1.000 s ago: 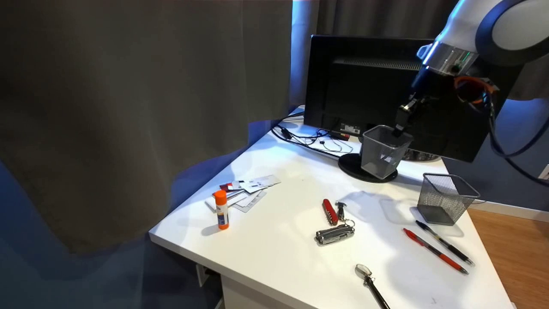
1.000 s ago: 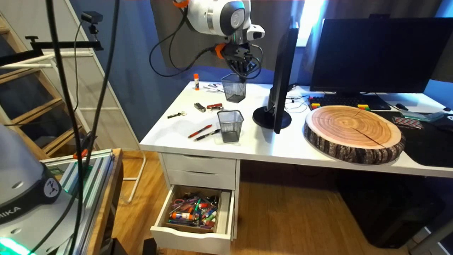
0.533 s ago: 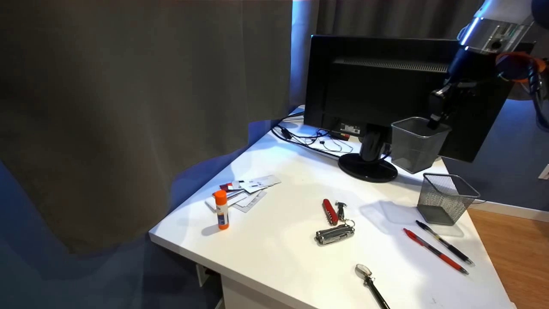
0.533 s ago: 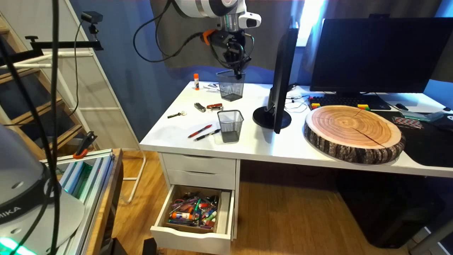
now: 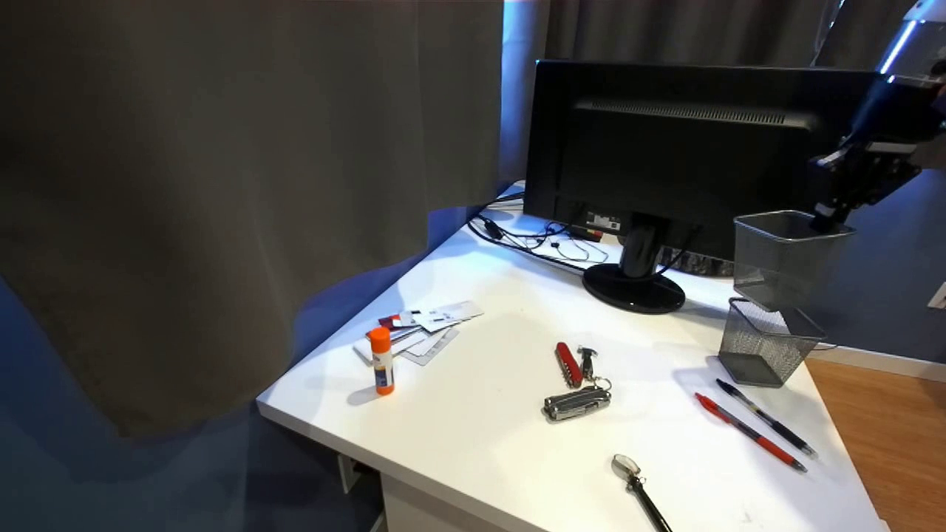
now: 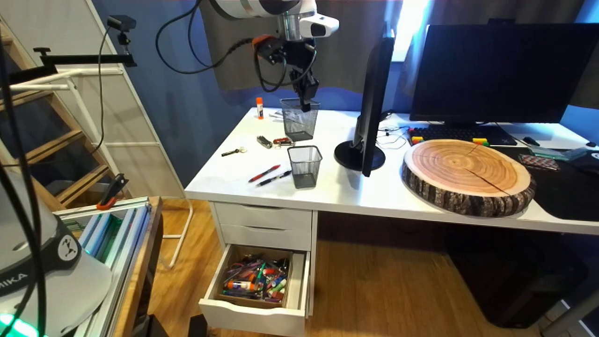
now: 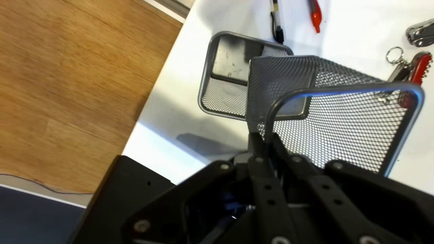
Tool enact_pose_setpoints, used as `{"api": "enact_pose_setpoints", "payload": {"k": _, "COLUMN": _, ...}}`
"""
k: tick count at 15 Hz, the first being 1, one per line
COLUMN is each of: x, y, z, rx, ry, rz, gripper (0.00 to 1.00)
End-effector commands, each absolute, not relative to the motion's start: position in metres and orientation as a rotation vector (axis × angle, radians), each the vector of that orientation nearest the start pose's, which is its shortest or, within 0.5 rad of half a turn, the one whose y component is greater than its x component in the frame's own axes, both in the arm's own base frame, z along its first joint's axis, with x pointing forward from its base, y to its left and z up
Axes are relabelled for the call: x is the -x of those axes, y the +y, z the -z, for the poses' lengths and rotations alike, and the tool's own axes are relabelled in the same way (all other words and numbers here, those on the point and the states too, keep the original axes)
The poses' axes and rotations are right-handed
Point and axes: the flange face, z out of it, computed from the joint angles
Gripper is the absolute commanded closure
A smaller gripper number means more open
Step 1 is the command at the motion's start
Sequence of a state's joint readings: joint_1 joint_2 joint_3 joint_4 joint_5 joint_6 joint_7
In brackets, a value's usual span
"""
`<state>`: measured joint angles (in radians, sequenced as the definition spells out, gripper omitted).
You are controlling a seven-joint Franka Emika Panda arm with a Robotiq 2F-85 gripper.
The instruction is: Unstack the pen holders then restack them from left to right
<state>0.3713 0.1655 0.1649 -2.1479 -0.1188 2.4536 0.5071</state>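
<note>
Gripper (image 7: 266,140), closed, pinches the raised pen holder (image 7: 339,125) by its rim, presumably leaving the base free for nesting; the standing pen holder (image 7: 223,96) sits upright on the desk (image 5: 502,384), ten o'clock from it, wrist view.

A dark grey square metal-mesh pen holder (image 6: 298,123) hangs from the fingers (image 7: 260,173), its matching twin (image 6: 304,167) upright on the table (image 6: 224,177).

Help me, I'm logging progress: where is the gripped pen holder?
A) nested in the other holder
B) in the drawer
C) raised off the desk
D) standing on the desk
C: in the wrist view, the gripper pinches the held holder by its rim, and its base hides part of the standing holder below.
</note>
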Motion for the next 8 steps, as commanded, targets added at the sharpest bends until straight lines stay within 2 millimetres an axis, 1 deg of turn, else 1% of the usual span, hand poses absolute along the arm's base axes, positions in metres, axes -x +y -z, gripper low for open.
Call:
{"api": "enact_pose_setpoints", "payload": {"k": 1, "x": -0.476, "y": 0.27, "z": -0.341, "rx": 3.081, "ry": -0.009, "rz": 0.25, "gripper": 0.98}}
{"api": "enact_pose_setpoints", "payload": {"k": 4, "x": -0.476, "y": 0.26, "z": -0.337, "rx": 3.048, "ry": 0.064, "rz": 0.28, "gripper": 0.98}}
{"api": "enact_pose_setpoints", "payload": {"k": 8, "x": -0.475, "y": 0.252, "z": -0.325, "rx": 2.993, "ry": 0.141, "rz": 0.298, "gripper": 0.98}}
